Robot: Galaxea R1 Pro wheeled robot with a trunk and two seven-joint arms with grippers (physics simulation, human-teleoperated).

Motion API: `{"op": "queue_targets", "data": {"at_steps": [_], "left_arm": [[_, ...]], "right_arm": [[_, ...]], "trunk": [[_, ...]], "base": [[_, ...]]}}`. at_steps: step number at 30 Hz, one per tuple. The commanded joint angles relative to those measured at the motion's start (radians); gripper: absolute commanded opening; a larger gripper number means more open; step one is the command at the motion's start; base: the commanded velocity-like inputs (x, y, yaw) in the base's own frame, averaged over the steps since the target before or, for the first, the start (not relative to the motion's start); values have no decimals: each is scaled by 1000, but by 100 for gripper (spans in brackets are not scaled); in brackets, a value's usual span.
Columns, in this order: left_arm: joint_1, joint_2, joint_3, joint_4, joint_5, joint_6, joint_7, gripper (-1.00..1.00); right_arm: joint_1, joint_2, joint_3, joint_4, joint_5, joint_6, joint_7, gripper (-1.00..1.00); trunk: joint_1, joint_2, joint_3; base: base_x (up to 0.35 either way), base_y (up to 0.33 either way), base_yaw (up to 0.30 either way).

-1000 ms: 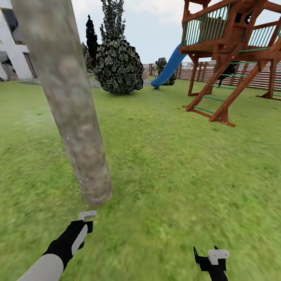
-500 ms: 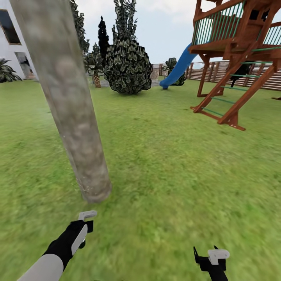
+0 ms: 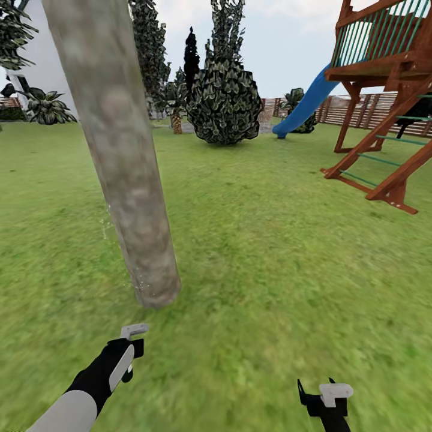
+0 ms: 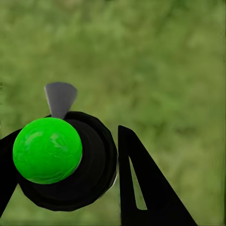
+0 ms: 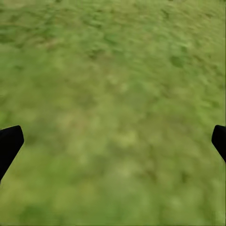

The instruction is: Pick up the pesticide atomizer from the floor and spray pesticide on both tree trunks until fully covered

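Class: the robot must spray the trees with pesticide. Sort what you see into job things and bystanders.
Job things: tree trunk; spray bottle in the left gripper; white specks beside the trunk.

Bystanders: play tower; blue slide; round bush; fence; right gripper.

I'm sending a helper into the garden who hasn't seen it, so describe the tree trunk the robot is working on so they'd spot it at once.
Start at the wooden play tower with the blue slide, then look across the lawn toward the robot. The tree trunk rises from the grass just ahead of the left gripper. Unlike the leafy dark bush behind, it is a bare, thick, mottled grey-brown column.
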Motion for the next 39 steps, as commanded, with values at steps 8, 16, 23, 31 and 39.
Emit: {"op": "queue_targets", "data": {"at_steps": [8,16,23,31,39], "left_arm": [[-4,8,-7,-14,-7,-1,-1,-100],[-72,-54,-14,-77,-14,54,3,-100],[-136,16,-13,-91,-15,134,0,-100],[-140,-30,-17,-223,-15,197,0,-100],[-137,27,-17,-316,-14,303,-3,-100]], "right_arm": [[0,-1,0,0,3,2,1,100],[0,-2,0,0,4,2,2,100],[0,-2,0,0,3,2,1,100],[0,0,0,0,2,2,0,100],[0,0,0,0,2,1,0,100]], "trunk": [[0,0,0],[0,0,0],[0,0,0],[0,0,0],[0,0,0]], "base": [[63,-45,167],[0,0,1],[0,0,0],[0,-149,131],[0,-4,2]]}}
